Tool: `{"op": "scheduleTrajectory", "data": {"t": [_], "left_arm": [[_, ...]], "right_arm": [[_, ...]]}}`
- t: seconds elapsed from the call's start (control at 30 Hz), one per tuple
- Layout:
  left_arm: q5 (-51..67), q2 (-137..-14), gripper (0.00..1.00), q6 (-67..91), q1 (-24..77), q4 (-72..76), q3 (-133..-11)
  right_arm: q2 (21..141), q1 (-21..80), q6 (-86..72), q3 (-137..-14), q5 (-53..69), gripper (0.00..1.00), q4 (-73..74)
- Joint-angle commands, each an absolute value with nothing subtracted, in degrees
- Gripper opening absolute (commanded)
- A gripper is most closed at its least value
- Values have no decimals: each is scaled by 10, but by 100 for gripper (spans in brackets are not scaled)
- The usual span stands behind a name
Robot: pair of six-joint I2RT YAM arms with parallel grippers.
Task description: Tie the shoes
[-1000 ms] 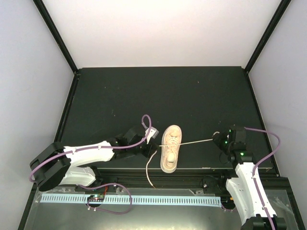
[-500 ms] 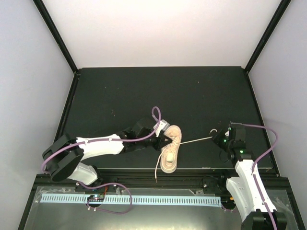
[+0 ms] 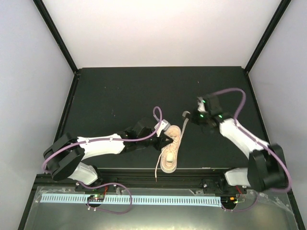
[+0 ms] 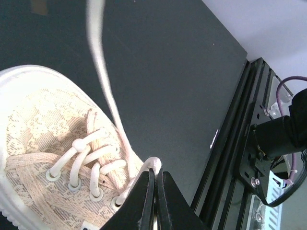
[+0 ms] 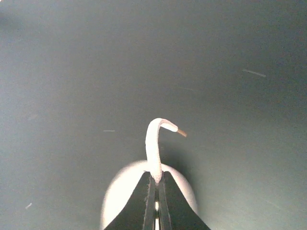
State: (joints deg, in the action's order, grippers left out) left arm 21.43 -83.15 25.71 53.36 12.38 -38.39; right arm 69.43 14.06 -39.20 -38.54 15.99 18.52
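The pale beige-pink sneaker (image 3: pixel 170 152) lies near the table's front edge, toe away from the arms. My left gripper (image 3: pixel 163 139) is at its left side, over the eyelets, and is shut on a bend of cream lace (image 4: pixel 154 164) beside the lacing (image 4: pixel 81 158). A loose stretch of that lace (image 3: pixel 157 170) trails over the front edge. My right gripper (image 3: pixel 188 118) is just beyond the shoe to its right, shut on the other lace end (image 5: pixel 154 143). Its brown-tipped end (image 5: pixel 181 132) sticks out past the jaws. The shoe shows blurred below (image 5: pixel 122 196).
The black mat (image 3: pixel 144 91) is bounded by a black frame rail (image 3: pixel 192 168) at the front and white walls on the other sides. A white perforated strip (image 3: pixel 144 199) runs below the rail. The right arm's base (image 4: pixel 276 139) stands past the rail.
My right gripper has swung left and away from me with its lace end, from right of the shoe to just beyond it. My left gripper moved right onto the shoe, then held still.
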Motion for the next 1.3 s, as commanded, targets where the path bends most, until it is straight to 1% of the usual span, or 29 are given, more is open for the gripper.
{"op": "scheduleTrajectory", "data": {"t": [0.0, 0.03, 0.07, 0.1, 0.13, 0.17, 0.2, 0.23, 0.27, 0.3, 0.37, 0.43, 0.6, 0.7, 0.77, 0.87, 0.97, 1.07, 1.27], "left_arm": [[201, -803, 2, 250, 537, 133, -384], [198, -799, 2, 251, 537, 134, -381], [195, -795, 2, 252, 537, 136, -379], [191, -791, 1, 252, 537, 137, -377], [189, -788, 2, 252, 537, 137, -375], [186, -788, 2, 252, 537, 136, -374], [186, -787, 2, 251, 537, 134, -374], [188, -789, 2, 251, 537, 134, -374], [190, -792, 1, 251, 537, 133, -374], [193, -794, 2, 252, 537, 134, -375], [194, -797, 1, 252, 537, 134, -376], [194, -796, 1, 253, 537, 134, -376], [187, -794, 2, 256, 537, 126, -378], [188, -796, 2, 258, 537, 123, -383], [188, -800, 2, 259, 537, 118, -388], [185, -806, 2, 259, 537, 107, -398], [182, -809, 2, 259, 537, 99, -404], [184, -815, 2, 260, 537, 96, -408], [184, -816, 2, 264, 537, 99, -409]], "right_arm": [[814, 273, -348, -568, 240, 2, 190], [823, 296, -344, -595, 250, 2, 198], [823, 311, -344, -609, 259, 5, 197], [814, 318, -347, -611, 271, 18, 186], [802, 318, -355, -603, 276, 35, 175], [787, 317, -358, -590, 266, 53, 171], [773, 317, -353, -577, 248, 66, 174], [759, 316, -345, -562, 228, 75, 181], [747, 312, -339, -548, 206, 81, 190], [737, 304, -335, -528, 200, 82, 193], [713, 282, -329, -476, 227, 82, 168], [681, 274, -314, -412, 263, 80, 112], [569, 275, -308, -250, 344, 80, -54], [508, 293, -291, -191, 318, 79, -78], [482, 310, -284, -170, 292, 76, -85], [471, 323, -278, -152, 285, 73, -107], [482, 345, -252, -161, 267, 74, -90], [482, 390, -226, -170, 206, 75, -63], [494, 456, -213, -169, 118, 75, -42]]}}
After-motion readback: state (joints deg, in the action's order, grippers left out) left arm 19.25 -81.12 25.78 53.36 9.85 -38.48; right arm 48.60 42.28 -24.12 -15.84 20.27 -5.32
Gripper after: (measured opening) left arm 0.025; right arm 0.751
